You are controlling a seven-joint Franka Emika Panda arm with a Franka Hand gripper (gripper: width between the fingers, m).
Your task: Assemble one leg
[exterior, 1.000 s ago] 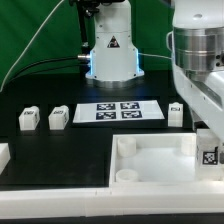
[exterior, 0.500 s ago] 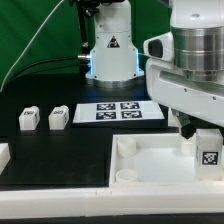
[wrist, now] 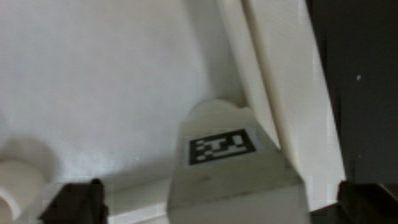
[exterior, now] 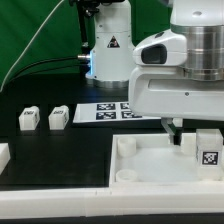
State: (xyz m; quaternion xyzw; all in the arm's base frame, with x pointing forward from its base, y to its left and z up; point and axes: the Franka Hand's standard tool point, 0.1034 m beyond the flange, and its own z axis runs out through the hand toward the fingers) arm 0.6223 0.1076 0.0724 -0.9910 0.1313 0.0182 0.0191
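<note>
One leg, a small white post with a black-and-white tag, stands inside the big white panel by its rim, on the exterior view's right. My gripper hangs at its top in that view. In the wrist view the leg lies between my two dark fingertips, with a gap on each side. The gripper is open and touches nothing. The panel's raised rim runs beside the leg.
Two more legs lie on the black table at the exterior view's left. The marker board lies behind the panel, partly hidden by my arm. The robot base stands at the back. A white part shows at the left edge.
My arm has swung toward the exterior view's left and now covers the middle right of the scene. The leg in the panel has stayed about where it was.
</note>
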